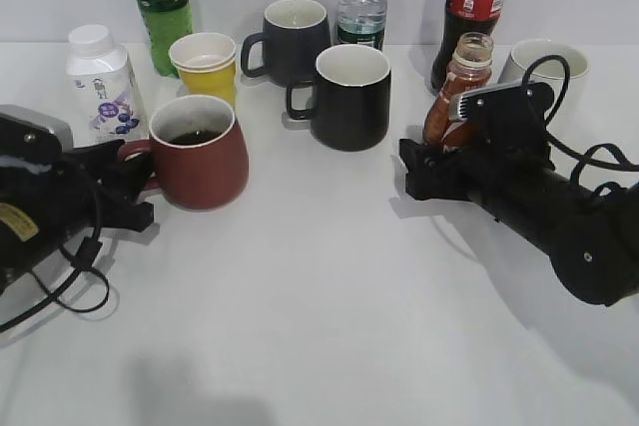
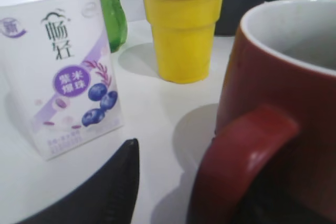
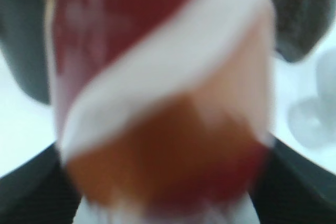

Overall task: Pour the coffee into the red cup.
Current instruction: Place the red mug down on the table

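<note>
The red cup [image 1: 205, 162] stands at the left with dark coffee [image 1: 195, 137] inside. My left gripper [image 1: 140, 192] is at its loop handle. In the left wrist view the handle [image 2: 247, 156] sits between the fingers of my left gripper [image 2: 194, 192], with a gap to the left finger, so it looks open. The brown coffee bottle [image 1: 459, 87] stands upright at the right, uncapped. My right gripper [image 1: 431, 162] is open around its lower body. The bottle [image 3: 157, 77] fills the right wrist view, blurred, between the fingers of my right gripper [image 3: 163, 182].
Behind the red cup stand stacked yellow paper cups [image 1: 205, 62], a white milk bottle [image 1: 100, 82] and a green bottle [image 1: 160, 2]. A grey mug [image 1: 295, 42], black mug [image 1: 349, 97], water bottle [image 1: 361, 7], cola bottle [image 1: 474, 7] and white mug [image 1: 554, 67] stand behind.
</note>
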Motion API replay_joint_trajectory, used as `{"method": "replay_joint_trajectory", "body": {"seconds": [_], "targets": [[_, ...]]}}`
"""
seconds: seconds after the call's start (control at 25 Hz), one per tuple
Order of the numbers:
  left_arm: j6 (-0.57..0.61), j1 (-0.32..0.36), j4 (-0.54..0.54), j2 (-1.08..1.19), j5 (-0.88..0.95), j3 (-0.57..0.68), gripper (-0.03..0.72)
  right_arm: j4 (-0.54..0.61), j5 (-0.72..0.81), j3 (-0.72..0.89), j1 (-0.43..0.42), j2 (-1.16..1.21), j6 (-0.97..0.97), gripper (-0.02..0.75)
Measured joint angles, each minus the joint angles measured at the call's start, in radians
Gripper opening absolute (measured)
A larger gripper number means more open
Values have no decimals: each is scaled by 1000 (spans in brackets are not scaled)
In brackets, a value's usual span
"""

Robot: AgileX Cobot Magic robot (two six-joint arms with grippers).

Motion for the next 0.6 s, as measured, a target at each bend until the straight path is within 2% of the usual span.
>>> {"method": "replay_joint_trajectory", "body": {"seconds": [0.36,0.6], "targets": [[-1,-2,18,-9,-31,56,353,15,8,109,0,-79,1,656],[-10,-2,33,-18,-38,77,456,29,8,215,0,-138,1,652]]}}
